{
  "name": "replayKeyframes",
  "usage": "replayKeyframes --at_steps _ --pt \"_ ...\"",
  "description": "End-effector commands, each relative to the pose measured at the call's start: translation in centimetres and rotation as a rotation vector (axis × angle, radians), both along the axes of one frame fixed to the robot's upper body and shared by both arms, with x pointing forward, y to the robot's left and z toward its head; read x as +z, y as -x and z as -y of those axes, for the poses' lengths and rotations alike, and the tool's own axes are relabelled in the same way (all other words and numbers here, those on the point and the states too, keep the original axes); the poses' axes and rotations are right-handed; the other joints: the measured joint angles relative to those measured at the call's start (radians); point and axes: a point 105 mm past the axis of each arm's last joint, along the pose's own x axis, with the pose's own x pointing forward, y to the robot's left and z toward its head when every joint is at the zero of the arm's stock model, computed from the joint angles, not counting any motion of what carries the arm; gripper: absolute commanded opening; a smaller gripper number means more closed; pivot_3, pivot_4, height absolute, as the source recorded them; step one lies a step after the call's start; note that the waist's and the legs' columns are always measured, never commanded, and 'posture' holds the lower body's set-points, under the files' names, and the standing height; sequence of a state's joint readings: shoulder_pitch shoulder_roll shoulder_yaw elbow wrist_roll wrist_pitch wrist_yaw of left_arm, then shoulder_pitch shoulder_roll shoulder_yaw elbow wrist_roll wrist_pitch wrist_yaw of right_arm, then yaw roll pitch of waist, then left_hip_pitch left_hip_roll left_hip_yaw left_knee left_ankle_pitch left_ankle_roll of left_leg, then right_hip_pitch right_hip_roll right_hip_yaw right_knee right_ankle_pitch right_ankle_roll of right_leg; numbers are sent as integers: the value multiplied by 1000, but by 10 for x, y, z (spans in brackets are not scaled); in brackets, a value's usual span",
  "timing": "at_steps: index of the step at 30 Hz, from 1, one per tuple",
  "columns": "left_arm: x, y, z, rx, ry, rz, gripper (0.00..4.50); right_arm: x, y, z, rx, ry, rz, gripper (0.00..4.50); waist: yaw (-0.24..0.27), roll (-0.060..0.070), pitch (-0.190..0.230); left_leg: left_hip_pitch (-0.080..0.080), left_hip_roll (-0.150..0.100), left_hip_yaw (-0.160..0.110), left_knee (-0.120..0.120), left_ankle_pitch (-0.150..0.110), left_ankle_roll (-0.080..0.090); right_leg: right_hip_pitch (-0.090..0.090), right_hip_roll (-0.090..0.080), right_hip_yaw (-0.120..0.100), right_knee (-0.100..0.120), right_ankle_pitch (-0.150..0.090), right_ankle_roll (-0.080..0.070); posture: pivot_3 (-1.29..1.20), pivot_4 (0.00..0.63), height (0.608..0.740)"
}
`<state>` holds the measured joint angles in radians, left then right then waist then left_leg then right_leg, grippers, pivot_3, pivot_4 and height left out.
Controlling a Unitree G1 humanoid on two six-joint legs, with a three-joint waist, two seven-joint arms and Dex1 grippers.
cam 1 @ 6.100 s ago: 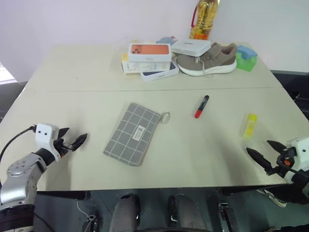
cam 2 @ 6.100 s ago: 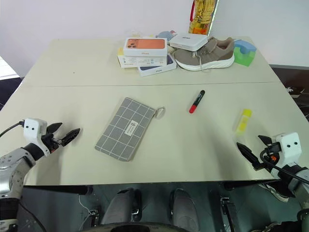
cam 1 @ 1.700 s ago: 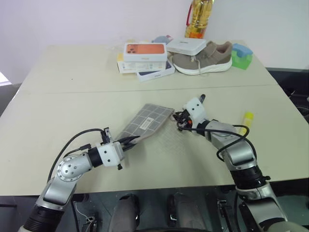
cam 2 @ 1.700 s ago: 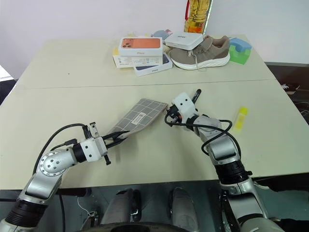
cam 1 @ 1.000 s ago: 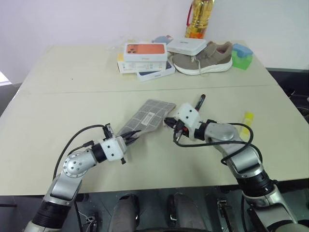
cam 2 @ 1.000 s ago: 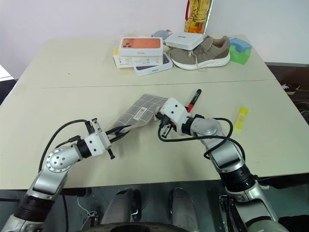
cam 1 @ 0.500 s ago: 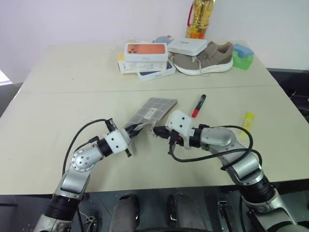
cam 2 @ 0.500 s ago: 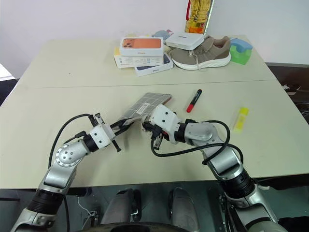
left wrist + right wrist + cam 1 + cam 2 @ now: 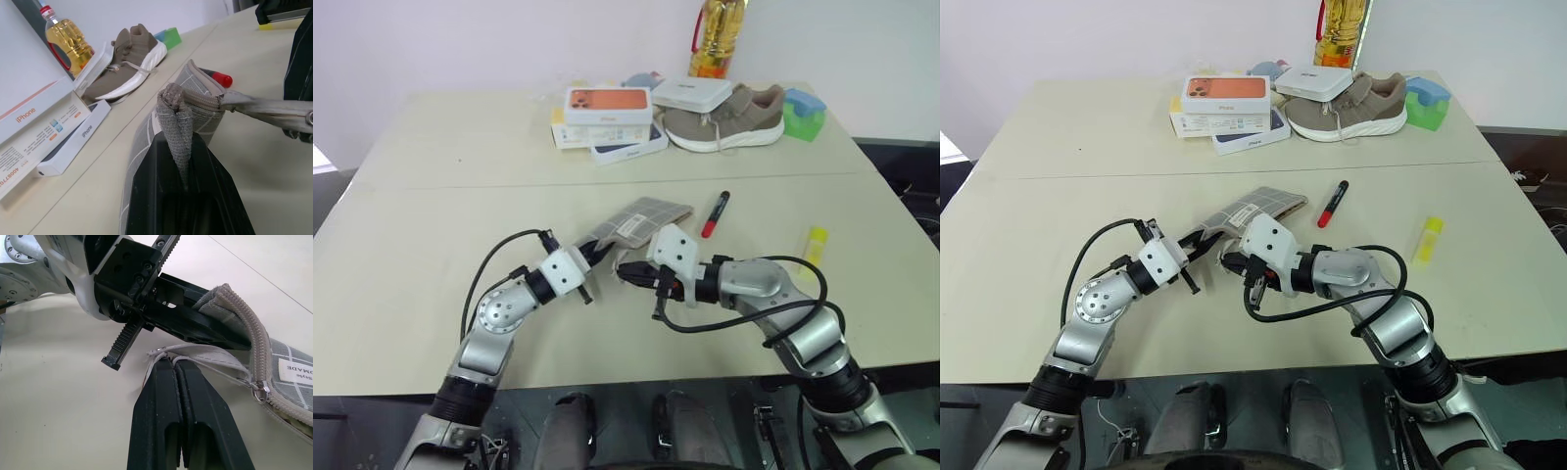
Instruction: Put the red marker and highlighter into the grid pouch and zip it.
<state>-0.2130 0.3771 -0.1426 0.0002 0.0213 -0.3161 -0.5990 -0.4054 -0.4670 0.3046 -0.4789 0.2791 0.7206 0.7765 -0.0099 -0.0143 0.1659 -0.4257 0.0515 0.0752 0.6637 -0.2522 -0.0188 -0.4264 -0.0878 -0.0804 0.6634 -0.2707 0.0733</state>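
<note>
Near the middle of the head views, both arms are meeting over the grid pouch (image 9: 641, 217). Compared with a second ago, the right gripper (image 9: 628, 273) has been sliding back toward the lower left of the frame, dragging the zipper pull tab with it, and the pouch is now bunching up at its near end. Judging by that, the unzipping is well along, so loading is likely next.

Left gripper (image 9: 1203, 247) is clamping tight on the near corner of the pouch; the left wrist view is showing a pinched fold of fabric (image 9: 175, 128) rising between its black fingers. Right gripper jaws are looking nearly closed in the right wrist view, nipping the pale pull tab (image 9: 195, 363), with the open zipper teeth curving off beside it.

Red marker (image 9: 716, 214) is lying on the table (image 9: 450, 215) just right of the pouch, untouched. Highlighter (image 9: 816, 246) is sitting further right, well apart, near the table edge.

Head views are giving the overall layout; only the wrist views are making the two grips readable.
</note>
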Motion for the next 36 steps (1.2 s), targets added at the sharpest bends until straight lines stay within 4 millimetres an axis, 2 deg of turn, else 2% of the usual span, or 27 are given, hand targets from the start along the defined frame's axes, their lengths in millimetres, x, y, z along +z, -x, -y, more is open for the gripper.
replayKeyframes --at_steps 1,6,7,11,14,16,20,21,24,29,32,36 --pt "12 -1 -3 18 24 34 0 18 5 2 13 -30 33 1405 0 0 0 0 0 0 0 0 0 0 0 0 0 0 0 0 150 724" --pt "10 -4 -19 71 14 25 0 15 -36 52 -307 23 82 4061 1 0 0 0 0 0 0 0 0 0 0 0 0 0 0 0 150 724" --pt "9 -4 -21 80 13 24 0 13 -44 64 -382 28 71 4466 2 0 0 0 0 0 0 0 0 0 0 0 0 0 0 0 150 724" --pt "9 -6 -24 103 25 20 0 10 -70 97 -638 -5 7 4466 1 0 0 0 0 0 0 0 0 0 0 0 0 0 0 0 150 724" --pt "8 -7 -25 109 27 16 0 7 -95 136 -935 -39 -35 4466 -2 0 0 0 0 1 0 0 0 0 0 0 1 0 0 0 150 724" --pt "6 -7 -23 106 27 10 0 10 -106 147 -1074 -139 -75 4466 -1 0 0 0 0 1 0 0 0 0 0 0 1 0 0 0 150 724" --pt "4 -6 -21 102 30 4 0 7 -122 150 -1240 -129 -57 4466 -2 0 0 0 0 1 0 0 0 0 0 0 1 0 0 0 150 724" --pt "4 -6 -20 101 32 2 0 2 -125 147 -1268 -143 -100 4466 -3 0 0 0 0 1 0 0 0 0 0 0 1 0 0 0 150 724" --pt "3 -5 -18 99 32 1 0 -12 -131 140 -1311 -192 -203 4466 -4 0 0 0 0 1 0 0 0 0 0 0 1 0 0 0 150 724" --pt "4 -4 -17 100 40 2 0 -24 -134 137 -1354 -171 -252 4466 -2 1 0 0 0 1 0 0 0 0 -1 0 1 0 0 0 150 724" --pt "4 -3 -18 103 39 0 0 -27 -133 139 -1397 -169 -265 3680 -4 1 0 0 0 1 0 0 0 0 -1 0 1 0 0 0 150 724" --pt "5 -3 -18 108 45 -2 0 -26 -131 140 -1420 -171 -257 1561 -5 1 0 0 0 1 0 0 0 0 0 0 1 0 0 0 150 724"
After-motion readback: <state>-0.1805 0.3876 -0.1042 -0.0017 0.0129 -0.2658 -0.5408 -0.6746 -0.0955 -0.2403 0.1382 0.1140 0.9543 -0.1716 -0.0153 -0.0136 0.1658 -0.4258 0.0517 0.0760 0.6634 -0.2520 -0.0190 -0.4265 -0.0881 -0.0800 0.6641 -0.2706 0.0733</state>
